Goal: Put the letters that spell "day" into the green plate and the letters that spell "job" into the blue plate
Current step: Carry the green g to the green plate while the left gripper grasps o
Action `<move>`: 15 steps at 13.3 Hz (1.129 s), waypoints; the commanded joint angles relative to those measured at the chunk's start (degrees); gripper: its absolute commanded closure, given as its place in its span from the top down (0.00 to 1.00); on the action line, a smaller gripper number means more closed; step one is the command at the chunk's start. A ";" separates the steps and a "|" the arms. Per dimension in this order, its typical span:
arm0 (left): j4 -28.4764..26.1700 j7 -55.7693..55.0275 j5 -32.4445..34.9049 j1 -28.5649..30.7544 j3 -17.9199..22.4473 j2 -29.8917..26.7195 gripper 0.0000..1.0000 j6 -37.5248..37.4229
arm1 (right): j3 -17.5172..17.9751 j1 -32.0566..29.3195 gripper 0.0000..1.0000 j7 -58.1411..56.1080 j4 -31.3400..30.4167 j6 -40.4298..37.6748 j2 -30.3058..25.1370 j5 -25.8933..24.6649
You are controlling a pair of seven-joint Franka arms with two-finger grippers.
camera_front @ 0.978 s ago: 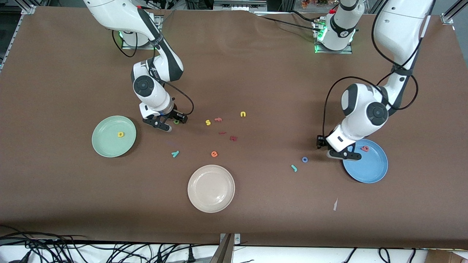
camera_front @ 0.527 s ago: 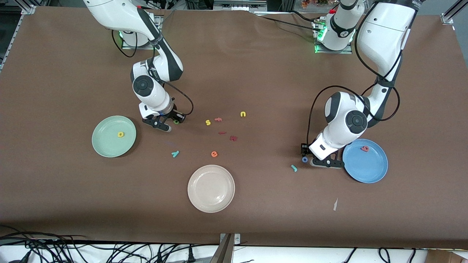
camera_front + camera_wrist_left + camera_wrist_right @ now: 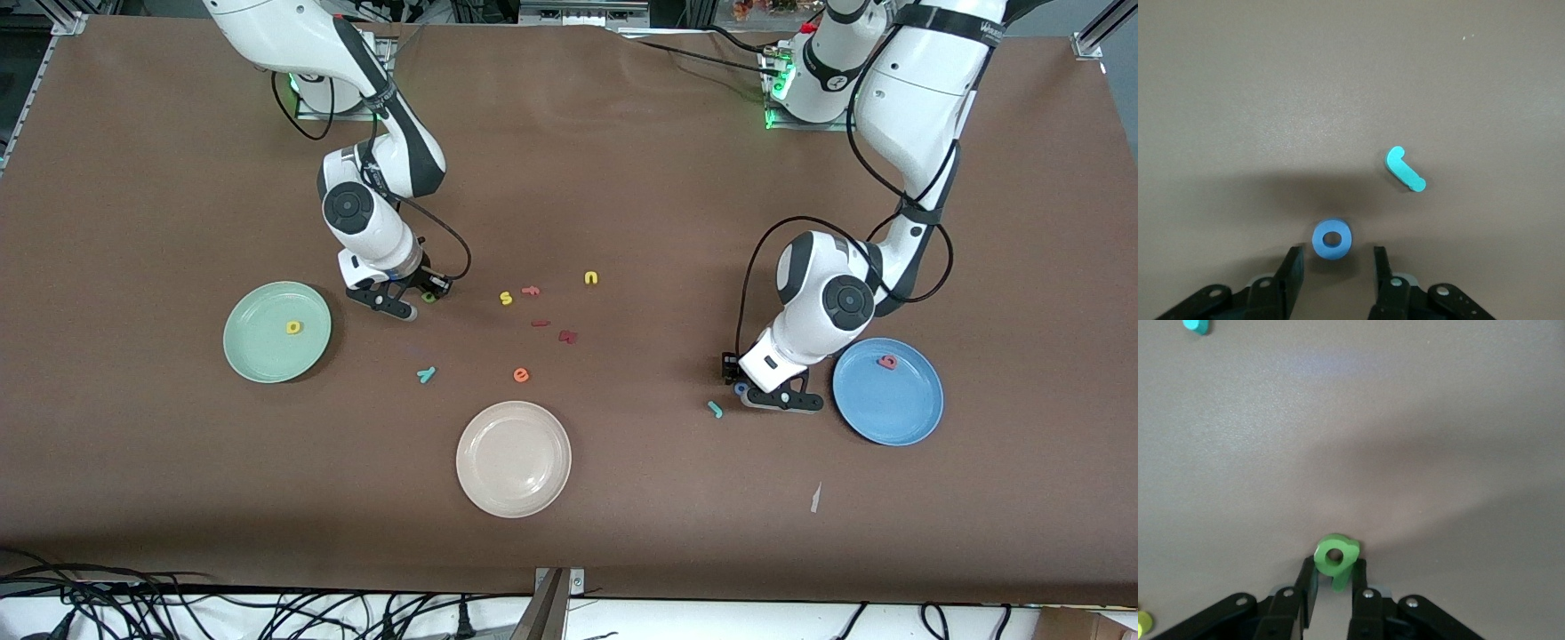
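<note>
My right gripper (image 3: 423, 294) is down at the table beside the green plate (image 3: 258, 351), shut on the olive-green round-bodied letter (image 3: 1336, 559), also seen as the letter (image 3: 429, 296). A yellow letter (image 3: 293, 327) lies in that plate. The teal "y" (image 3: 426, 374) lies nearer the front camera. My left gripper (image 3: 1337, 252) stands open, low over the table beside the blue plate (image 3: 889, 413). The blue ring "o" (image 3: 1333, 240) sits just off its fingertips, untouched. The teal "j" (image 3: 1405, 170) lies close by. The salmon "b" (image 3: 886, 361) rests in the blue plate.
A cream-white plate (image 3: 513, 484) stands near the front edge in the middle. Loose letters lie mid-table: yellow "s" (image 3: 506, 298), yellow "n" (image 3: 591, 278), an orange "e" (image 3: 521, 375) and dark red ones (image 3: 567, 336). A white scrap (image 3: 814, 498) lies near the blue plate.
My left gripper has moved from the blue plate's edge to the blue ring. My right gripper's fingers have closed in on the green letter without the arm shifting.
</note>
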 commanded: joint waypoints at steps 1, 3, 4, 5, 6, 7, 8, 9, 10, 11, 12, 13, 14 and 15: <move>1.37 0.13 -1.08 -1.17 1.17 1.08 0.50 0.21 | -1.26 0.19 0.13 -0.54 0.15 -1.61 -1.84 -0.19; 1.37 0.22 -1.00 -1.17 1.52 1.43 0.49 0.21 | -3.89 0.19 0.13 -4.48 2.25 -7.57 -3.42 -0.19; 1.37 0.48 -1.00 -1.17 1.96 1.52 0.49 0.21 | -5.99 0.19 0.13 -8.25 3.30 -10.39 -4.30 -0.27; 1.54 0.66 -1.00 -1.17 2.40 1.69 0.48 0.21 | -8.19 0.19 0.13 -12.29 4.18 -12.86 -4.83 -0.27; 1.54 0.75 -1.00 -1.25 2.49 1.87 0.46 0.30 | -10.30 0.28 0.13 -16.33 4.28 -14.10 -4.84 -0.27; 1.54 0.66 -1.00 -1.51 2.40 2.13 0.45 0.91 | -12.23 0.19 0.13 -19.85 4.37 -14.11 -4.84 -0.27; 1.54 0.66 -1.00 -1.78 2.49 2.22 0.42 1.00 | -14.17 0.19 0.13 -23.63 4.37 -14.11 -4.49 -0.27; 1.54 0.66 -1.00 -1.78 2.49 2.22 0.41 1.00 | -16.19 -0.07 0.13 -27.93 4.98 -14.11 -4.23 -0.27; 1.54 0.66 -1.00 -1.78 2.49 2.22 0.40 1.00 | -17.86 -0.51 0.13 -32.23 5.51 -14.11 -3.96 -0.27; 1.54 0.66 -1.00 -1.78 2.49 2.22 0.38 1.00 | -19.18 -0.68 0.13 -35.67 5.95 -14.11 -3.44 -0.27; 1.54 0.66 -1.00 -1.78 2.49 2.13 0.35 1.00 | -20.41 -0.86 0.13 -38.49 6.65 -14.11 -2.56 -0.27; 1.54 0.66 -1.00 -1.78 2.49 2.13 0.31 1.00 | -20.95 -1.47 0.14 -40.61 6.92 -13.94 -1.77 -0.19; 1.54 0.66 -1.00 -1.87 2.49 2.13 0.26 1.00 | -21.04 -3.04 0.18 -42.45 7.79 -13.76 -0.54 -0.19; 1.63 0.66 -1.00 -1.96 2.84 2.13 0.22 1.00 | -21.04 -4.45 0.33 -44.47 8.49 -13.85 -0.18 -0.19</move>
